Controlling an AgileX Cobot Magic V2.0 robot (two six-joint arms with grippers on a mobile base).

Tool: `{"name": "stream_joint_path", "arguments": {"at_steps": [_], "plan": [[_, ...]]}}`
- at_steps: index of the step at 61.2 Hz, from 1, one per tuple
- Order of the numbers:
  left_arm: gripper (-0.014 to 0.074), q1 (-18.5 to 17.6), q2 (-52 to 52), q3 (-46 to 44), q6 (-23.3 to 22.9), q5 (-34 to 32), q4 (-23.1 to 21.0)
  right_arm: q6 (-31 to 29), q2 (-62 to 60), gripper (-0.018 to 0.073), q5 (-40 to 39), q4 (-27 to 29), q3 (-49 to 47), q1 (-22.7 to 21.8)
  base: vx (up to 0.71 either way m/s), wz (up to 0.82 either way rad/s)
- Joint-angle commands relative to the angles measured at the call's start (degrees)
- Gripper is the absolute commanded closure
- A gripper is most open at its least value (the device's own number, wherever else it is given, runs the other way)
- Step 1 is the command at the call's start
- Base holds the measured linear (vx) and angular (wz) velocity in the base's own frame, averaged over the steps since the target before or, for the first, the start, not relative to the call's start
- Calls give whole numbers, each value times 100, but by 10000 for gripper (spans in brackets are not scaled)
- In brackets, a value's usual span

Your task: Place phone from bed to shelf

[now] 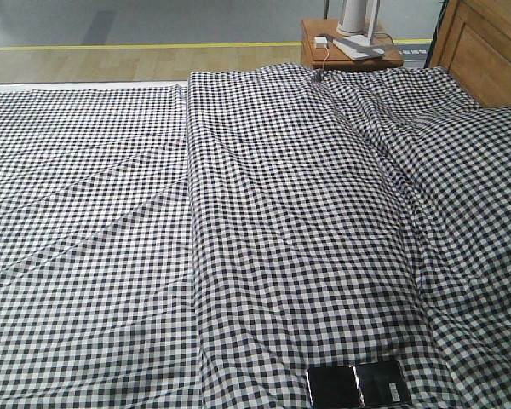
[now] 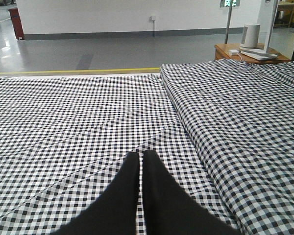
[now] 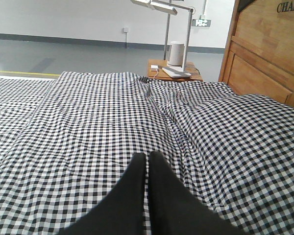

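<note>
The phone (image 1: 357, 384), flat glossy black with a crease across its middle and a small white sticker near its right end, lies on the bed (image 1: 264, 230) at the near edge, right of centre in the front view. The bed has a black-and-white gingham cover and a brown wooden headboard (image 1: 485, 47). My left gripper (image 2: 141, 156) hangs shut over the bed's left half, holding nothing. My right gripper (image 3: 147, 157) is shut too, over the rumpled right half, empty. Neither wrist view shows the phone. The shelf is out of view.
A small brown nightstand (image 1: 345, 47) stands beyond the bed's far edge by the headboard, with a white device, a cable and a lamp base on it. Grey floor with a yellow line (image 1: 136, 46) lies behind. A raised fold (image 1: 192, 213) runs along the cover.
</note>
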Motion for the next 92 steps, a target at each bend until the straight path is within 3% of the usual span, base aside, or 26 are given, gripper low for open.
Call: {"name": "stream_joint_path", "arguments": {"at_steps": [1,40,67,92], "plan": [[596,6,-33,14,-22,-420,-36,-39,-33,564,-436,-55,41,6,0,0],[596,6,-33,14,-22,-420,-36,-44,-31,564,-589,-38,36,6,0,0],[596,6,-33,14,-22,-420,-36,-64,-31,564,-2713,-38,-13,6,0,0],[596,6,-33,14,-22,-420,-36,-64,340,564,-2455,-38,-1485,6,0,0]]}}
